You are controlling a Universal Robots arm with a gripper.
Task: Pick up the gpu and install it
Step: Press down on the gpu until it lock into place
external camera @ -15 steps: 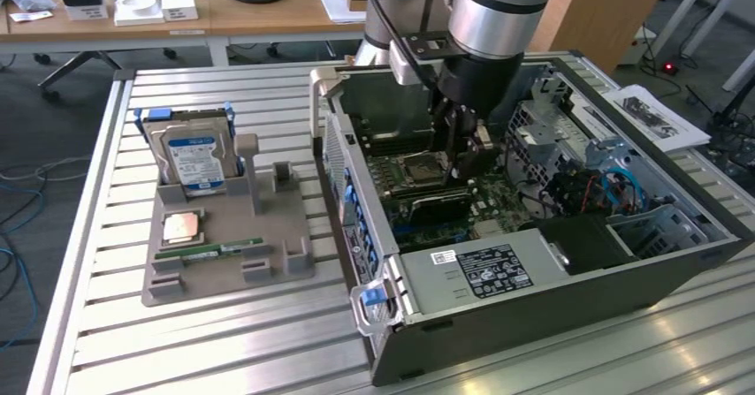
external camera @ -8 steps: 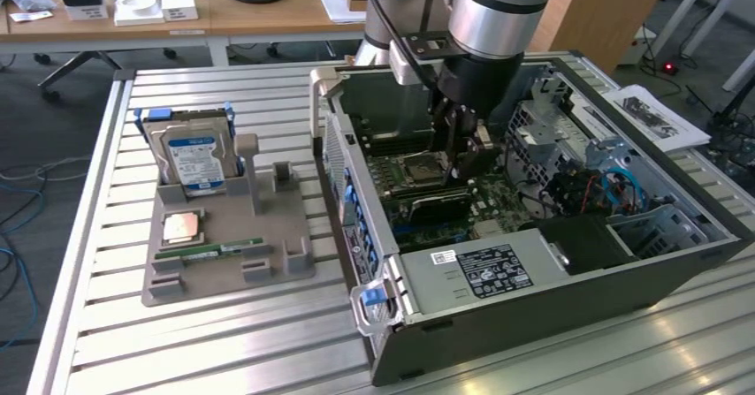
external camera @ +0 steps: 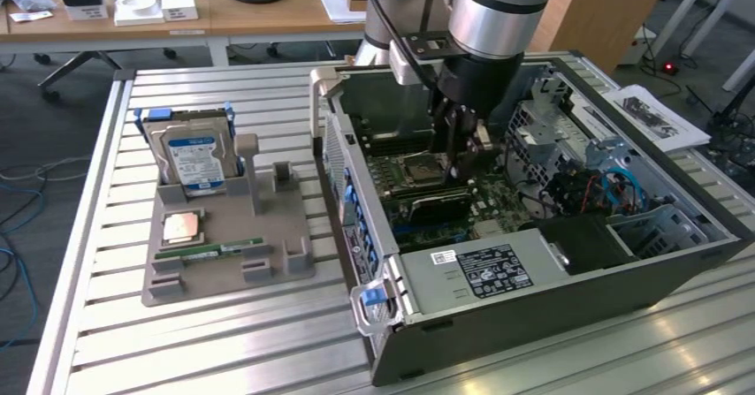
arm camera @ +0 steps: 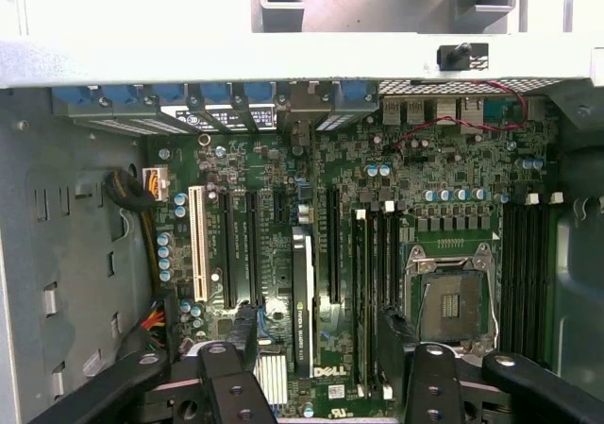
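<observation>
1. The gripper (external camera: pixel 461 152) hangs inside the open computer case (external camera: pixel 567 262), directly above the motherboard (arm camera: pixel 444 174)
2. The jaws stand wide apart and hold nothing. In the wrist view, the two black fingers (arm camera: pixel 226 386) flank a gap that frames the expansion slots
3. The gpu (arm camera: pixel 302 296) stands on edge in a slot of the motherboard. It shows as a thin dark card running lengthwise between the long black slots
4. The gpu lies within the gap between the fingers, nearer one finger than the other. No finger is seen touching it
5. One end of the gpu points toward the rear wall of the case, where a row of blue slot latches (arm camera: pixel 212 93) sits
6. The CPU socket (arm camera: pixel 451 301) lies beside the slot area, empty and with its metal frame visible
7. The case lies on its side on a slatted metal table (external camera: pixel 177 360)
8. A grey parts holder (external camera: pixel 224 276) rests on the table at the exterior view's left, well apart from the case
9. The holder carries a hard drive (external camera: pixel 194 156) standing upright, a processor chip (external camera: pixel 179 226) lying flat and a green memory stick (external camera: pixel 218 249) lying in a groove
</observation>
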